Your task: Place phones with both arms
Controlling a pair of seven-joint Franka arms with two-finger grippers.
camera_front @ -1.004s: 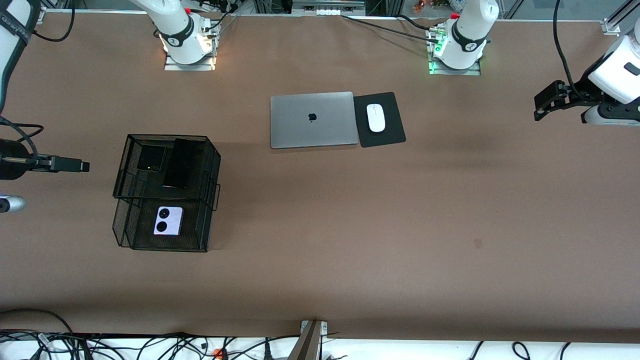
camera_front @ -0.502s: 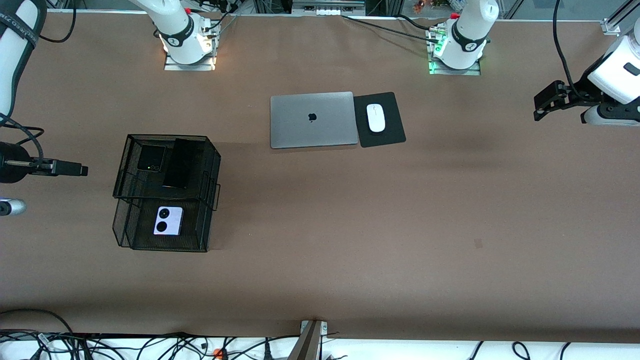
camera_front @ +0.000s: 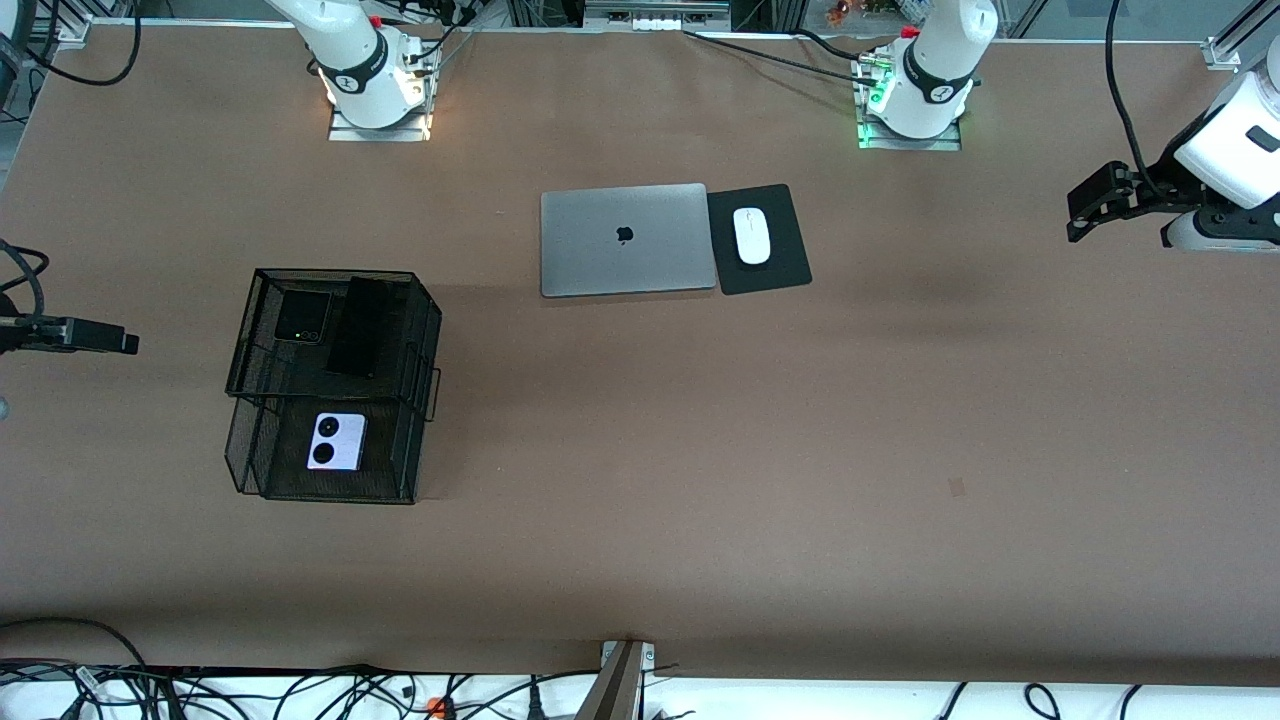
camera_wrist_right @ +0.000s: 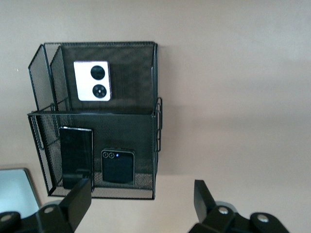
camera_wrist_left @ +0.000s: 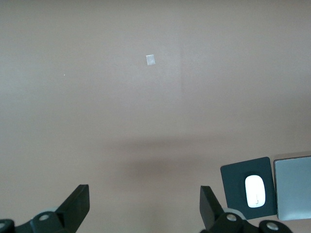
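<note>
Black mesh basket [camera_front: 430,330]: three phones [camera_front: 336,441].

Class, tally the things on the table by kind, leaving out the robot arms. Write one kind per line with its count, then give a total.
Phones: 3 (black flip phone, long black phone, lilac flip phone)
Wire baskets: 1
Laptops: 1
Mice: 1
Mouse pads: 1
Total: 7
</note>
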